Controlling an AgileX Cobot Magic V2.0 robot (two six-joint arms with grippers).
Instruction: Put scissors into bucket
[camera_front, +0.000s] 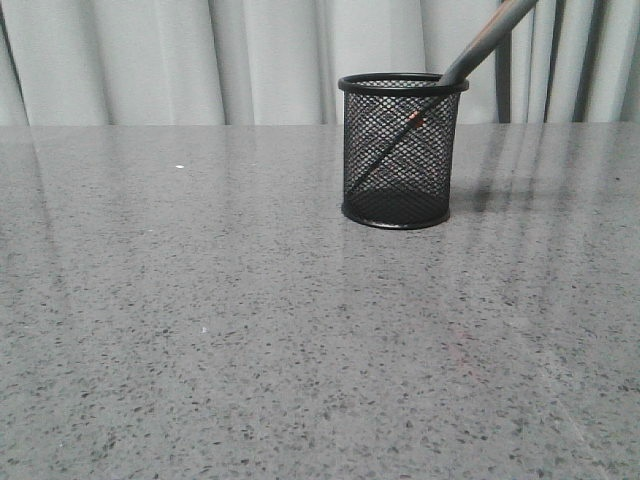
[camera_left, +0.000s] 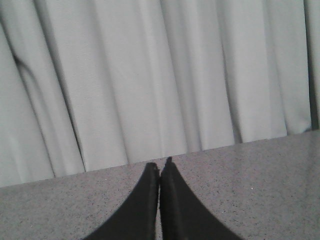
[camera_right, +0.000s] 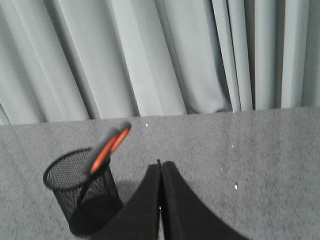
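The black wire-mesh bucket (camera_front: 402, 150) stands upright on the grey table, right of centre in the front view. The scissors (camera_front: 478, 44) lean inside it, blades down, grey handle sticking out over the right rim, the reddish pivot showing through the mesh. In the right wrist view the bucket (camera_right: 82, 197) sits beside my right gripper (camera_right: 161, 164), and the scissors (camera_right: 107, 146) show an orange-lined handle. My right gripper is shut, holds nothing and stands apart from the bucket. My left gripper (camera_left: 161, 163) is shut and empty over bare table. Neither gripper appears in the front view.
Pale pleated curtains (camera_front: 200, 60) hang behind the table's far edge. The speckled grey tabletop (camera_front: 250, 340) stretches wide to the left and front of the bucket.
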